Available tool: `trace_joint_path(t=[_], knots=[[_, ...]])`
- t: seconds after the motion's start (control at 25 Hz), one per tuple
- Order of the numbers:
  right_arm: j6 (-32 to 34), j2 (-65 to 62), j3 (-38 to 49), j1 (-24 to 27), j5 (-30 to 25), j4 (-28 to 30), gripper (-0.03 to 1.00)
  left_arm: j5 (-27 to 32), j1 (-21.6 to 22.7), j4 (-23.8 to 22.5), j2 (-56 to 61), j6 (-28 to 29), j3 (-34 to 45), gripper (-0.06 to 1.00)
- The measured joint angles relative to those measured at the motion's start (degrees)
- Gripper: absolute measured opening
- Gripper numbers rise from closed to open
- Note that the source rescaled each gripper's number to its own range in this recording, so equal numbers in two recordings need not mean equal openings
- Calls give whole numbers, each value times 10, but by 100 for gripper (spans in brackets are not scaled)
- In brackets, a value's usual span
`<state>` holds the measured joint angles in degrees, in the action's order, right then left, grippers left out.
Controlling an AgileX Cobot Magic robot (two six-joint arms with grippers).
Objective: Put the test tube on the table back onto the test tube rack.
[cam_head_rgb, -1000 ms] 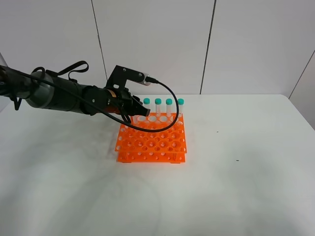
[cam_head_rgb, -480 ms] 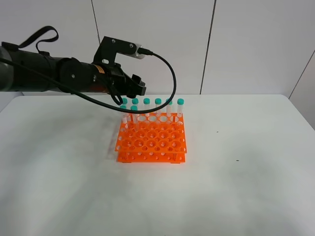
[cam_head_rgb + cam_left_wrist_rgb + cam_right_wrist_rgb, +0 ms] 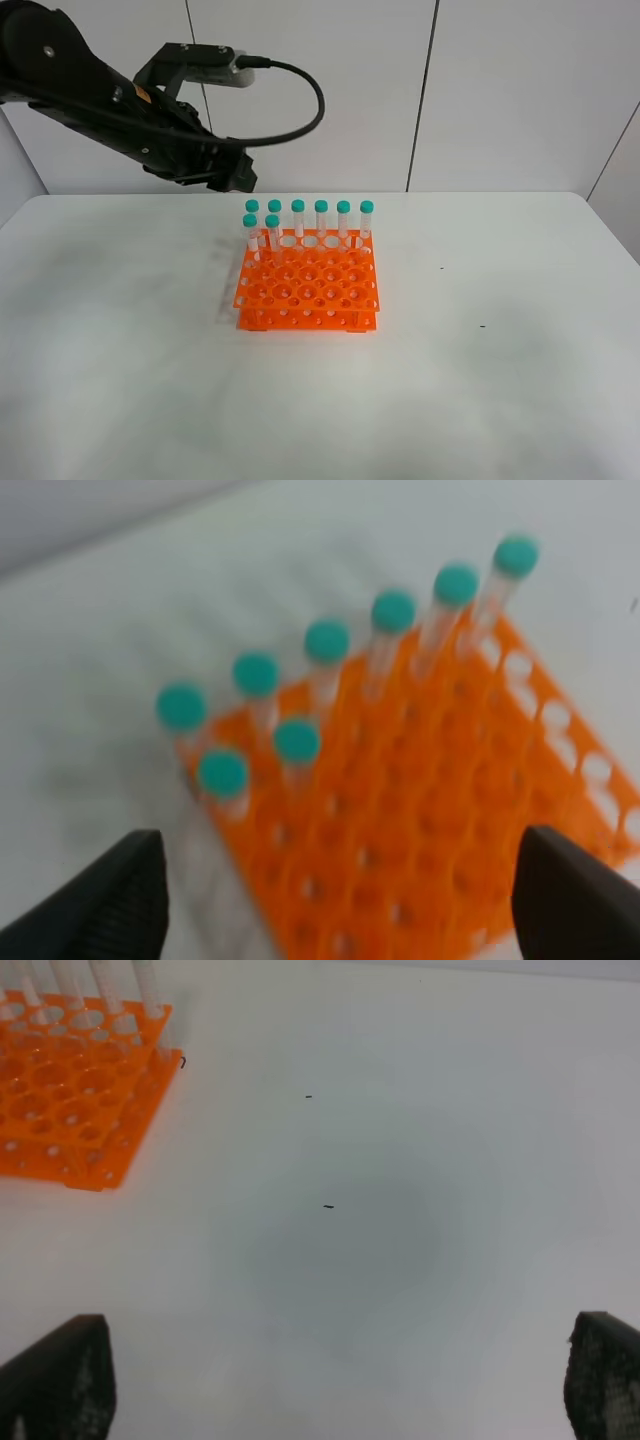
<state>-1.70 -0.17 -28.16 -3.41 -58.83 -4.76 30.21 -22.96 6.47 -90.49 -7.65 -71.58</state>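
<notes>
The white table (image 3: pixel 480 400) fills the view below a pale panelled wall (image 3: pixel 520 90), bare but for the orange test tube rack (image 3: pixel 310 290) near its middle and a few small dark specks (image 3: pixel 327 1206) to the right. Since a second ago the left gripper (image 3: pixel 232 178) has lifted off the rack's back-left corner and now hangs above and to the left of it — jaws spread wide, holding nothing — uncovering all eight teal-capped tubes. The test tube (image 3: pixel 272 232) stands upright in the second row among them, while the right gripper (image 3: pixel 330 1380) hovers over bare table, wide apart and empty.
</notes>
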Motion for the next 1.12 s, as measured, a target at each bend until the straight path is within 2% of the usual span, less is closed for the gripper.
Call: trace_joint_path(t=[0.2, 0.32, 0.72, 0.96, 1.12], knots=[[0, 0, 0, 0, 0, 0, 100, 109, 73, -4, -2, 40, -8, 94], [0, 0, 0, 0, 0, 0, 100, 189, 112, -23, -10, 53, -8, 94], [0, 0, 0, 0, 0, 0, 100, 322, 258, -76, 4, 65, -8, 94], [0, 0, 0, 0, 0, 0, 100, 349, 270, -74, 77, 66, -8, 94], [0, 0, 0, 0, 0, 0, 100, 350, 270, -65, 152, 66, 35, 94]])
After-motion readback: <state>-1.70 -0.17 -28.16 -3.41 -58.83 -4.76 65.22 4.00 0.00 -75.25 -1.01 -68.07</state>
